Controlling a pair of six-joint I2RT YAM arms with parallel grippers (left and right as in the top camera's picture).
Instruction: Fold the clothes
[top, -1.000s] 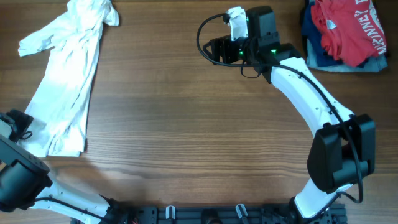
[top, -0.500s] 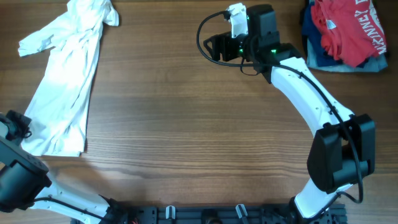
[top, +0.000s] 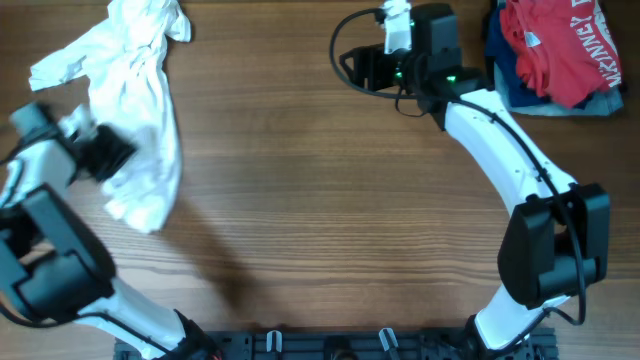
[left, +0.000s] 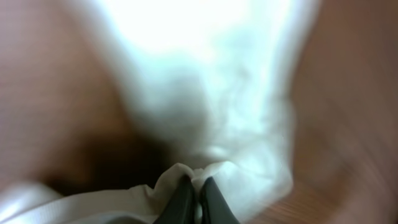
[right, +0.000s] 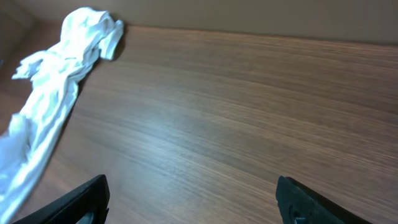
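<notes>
A wooden table (top: 300, 200) is seen from above, with the white T-shirt (top: 135, 110) stretched in a crumpled strip along its far left side, its lower end lifted and bunched. A pile of red and blue garments (top: 555, 50) is heaped at the far right corner. The left gripper (left: 194, 198) is clamped shut on a fold of the T-shirt's fabric, while the right gripper (right: 193, 199) is held with jaws wide apart above bare wood, gripping nothing.
</notes>
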